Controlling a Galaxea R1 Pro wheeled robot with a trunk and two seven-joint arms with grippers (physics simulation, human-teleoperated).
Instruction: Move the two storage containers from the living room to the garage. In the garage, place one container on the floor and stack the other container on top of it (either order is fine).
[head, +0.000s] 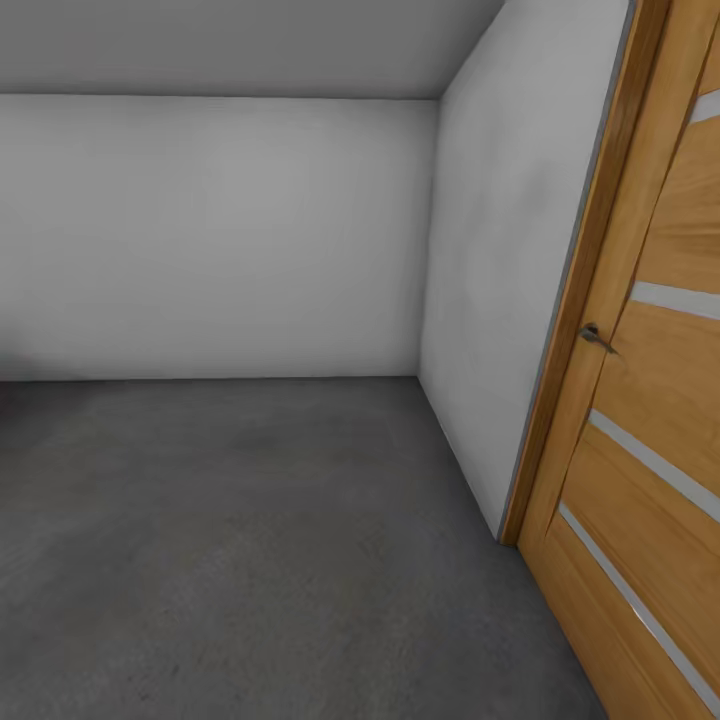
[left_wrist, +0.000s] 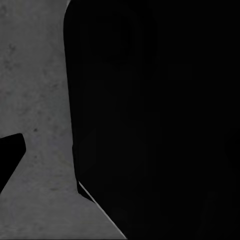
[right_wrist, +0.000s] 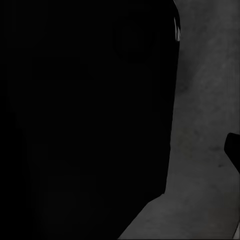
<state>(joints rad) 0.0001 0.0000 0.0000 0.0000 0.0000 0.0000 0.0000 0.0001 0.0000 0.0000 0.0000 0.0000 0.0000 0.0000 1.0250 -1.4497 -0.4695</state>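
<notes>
I am in the garage, facing a corner of plain white walls (head: 220, 240) under a grey ceiling. The dark grey concrete floor (head: 250, 550) spreads out in front of me. The two storage containers and the living room are out of view. In the left wrist view a large black shape (left_wrist: 160, 120) blocks most of the mottled floor (left_wrist: 40, 100), and a dark tip (left_wrist: 10, 160) pokes in at the edge. A similar black mass (right_wrist: 85, 120) stands over the floor (right_wrist: 205, 125) in the right wrist view.
An orange-wood door (head: 660, 400) with pale stripes and a small metal handle (head: 595, 337) stands at the right, next to the side wall (head: 500, 300). Bare concrete stretches to the left and ahead up to the back wall.
</notes>
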